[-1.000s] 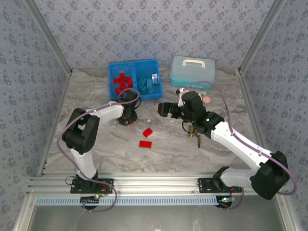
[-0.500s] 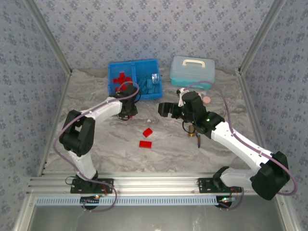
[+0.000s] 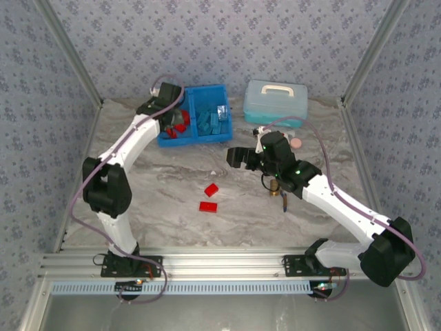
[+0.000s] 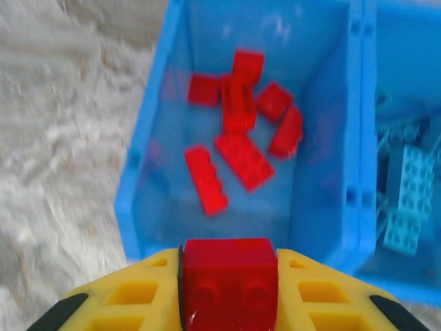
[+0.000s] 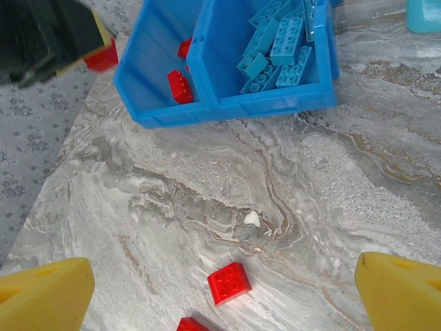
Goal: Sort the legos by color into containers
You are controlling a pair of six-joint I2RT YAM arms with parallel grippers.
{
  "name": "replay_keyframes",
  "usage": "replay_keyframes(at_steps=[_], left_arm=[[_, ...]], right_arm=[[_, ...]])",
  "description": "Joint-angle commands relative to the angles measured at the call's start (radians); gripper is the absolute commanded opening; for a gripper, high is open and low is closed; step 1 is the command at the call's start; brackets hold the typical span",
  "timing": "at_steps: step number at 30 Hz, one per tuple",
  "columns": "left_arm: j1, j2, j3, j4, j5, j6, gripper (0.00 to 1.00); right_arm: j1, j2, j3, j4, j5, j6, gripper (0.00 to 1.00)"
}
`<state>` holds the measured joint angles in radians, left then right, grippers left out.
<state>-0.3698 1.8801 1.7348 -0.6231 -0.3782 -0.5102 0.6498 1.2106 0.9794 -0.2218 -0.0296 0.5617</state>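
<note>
My left gripper hangs over the front edge of the bright blue tray, shut on a red lego. Below it, the left compartment holds several red legos. The right compartment holds light blue legos. Two red legos lie on the table in front of the tray. My right gripper hovers open above the table, with one red lego below the gap between its fingers and the other just nearer.
A pale translucent lidded case stands right of the tray. A small brass fitting lies under the right arm, and a pink round thing sits behind it. A white crumb lies on the marble top.
My left arm has swung from the table up and back to the tray, carrying the red lego. The right arm has stayed in place.
</note>
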Motion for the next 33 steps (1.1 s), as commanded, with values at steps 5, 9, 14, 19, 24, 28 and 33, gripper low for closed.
replay_keyframes(at_steps=[5,9,14,19,24,28,33], left_arm=[[0.032,0.273,0.327,-0.021,-0.085,0.159,0.27],[0.053,0.414,0.484,-0.014,-0.055,0.188,0.27],[0.07,0.553,0.64,-0.021,0.014,0.204,0.27],[0.085,0.628,0.685,0.018,0.076,0.189,0.28],[0.089,0.663,0.725,0.019,0.097,0.185,0.35],[0.089,0.654,0.741,-0.002,0.117,0.17,0.44],[0.089,0.605,0.747,-0.028,0.112,0.163,0.51]], right_arm=[[-0.015,-0.019,0.0,-0.026,0.021,0.01,1.0],[-0.023,-0.019,0.001,-0.038,0.021,0.007,1.0],[-0.031,-0.02,0.0,-0.042,0.02,0.005,1.0],[-0.039,-0.016,0.002,-0.036,0.011,0.006,1.0],[-0.044,-0.016,0.008,-0.043,0.008,0.003,1.0],[-0.046,-0.014,0.011,-0.039,0.004,0.005,1.0],[-0.047,-0.011,0.014,-0.034,-0.004,0.009,1.0]])
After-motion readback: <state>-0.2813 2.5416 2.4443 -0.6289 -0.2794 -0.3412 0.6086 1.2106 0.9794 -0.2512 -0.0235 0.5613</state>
